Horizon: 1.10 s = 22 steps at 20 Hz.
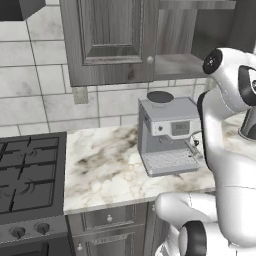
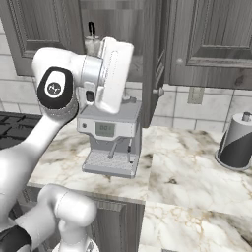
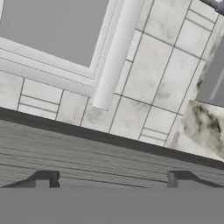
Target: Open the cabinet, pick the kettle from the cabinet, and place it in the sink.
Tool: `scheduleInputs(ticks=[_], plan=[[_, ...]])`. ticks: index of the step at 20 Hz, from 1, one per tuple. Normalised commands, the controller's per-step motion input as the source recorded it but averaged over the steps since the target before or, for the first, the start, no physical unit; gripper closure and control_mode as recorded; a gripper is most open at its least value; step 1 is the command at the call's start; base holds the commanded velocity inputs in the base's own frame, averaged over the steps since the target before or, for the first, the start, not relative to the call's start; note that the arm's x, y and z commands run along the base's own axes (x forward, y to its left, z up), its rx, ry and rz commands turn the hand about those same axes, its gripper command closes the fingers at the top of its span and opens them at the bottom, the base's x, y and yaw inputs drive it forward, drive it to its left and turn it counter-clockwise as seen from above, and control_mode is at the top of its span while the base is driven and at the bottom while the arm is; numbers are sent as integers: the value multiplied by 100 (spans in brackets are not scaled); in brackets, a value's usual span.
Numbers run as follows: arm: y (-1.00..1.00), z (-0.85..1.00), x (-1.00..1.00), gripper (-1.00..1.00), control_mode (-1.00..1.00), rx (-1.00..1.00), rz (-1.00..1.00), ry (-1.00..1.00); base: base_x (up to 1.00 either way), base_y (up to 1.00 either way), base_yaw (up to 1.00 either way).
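Note:
The cabinet of dark grained wood hangs over the counter. One door is swung out edge-on, and the shelf behind it is exposed. The kettle stands in that open compartment; its thin black handle and a bit of silvery body show above my arm. My white hand is just in front of it, at shelf height. In the hand view my gripper is open, fingertips wide apart with nothing between them, over a band of cabinet wood. The sink is partly in view.
A boxy grey coffee machine stands on the marble counter right below the open compartment. A black stove lies to its left, and a dark-and-white cylinder stands at the right. The left cabinet door is closed.

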Motion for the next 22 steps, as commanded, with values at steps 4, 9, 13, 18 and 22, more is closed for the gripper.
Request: scheduleInputs(ticks=[4, 9, 13, 18, 22], plan=[[46, -7, -4, -100, -100, -9, 15, 0, 0, 0, 0], [61, 0, -16, -100, -100, -25, 22, 10, 0, 0, 0], [59, 6, -26, -100, -100, -34, 27, 28, 0, 0, 0], [51, 8, -25, -100, -100, -35, 29, 35, 0, 0, 0], [42, 14, -16, -100, -100, -26, 32, 31, 0, 0, 0]])
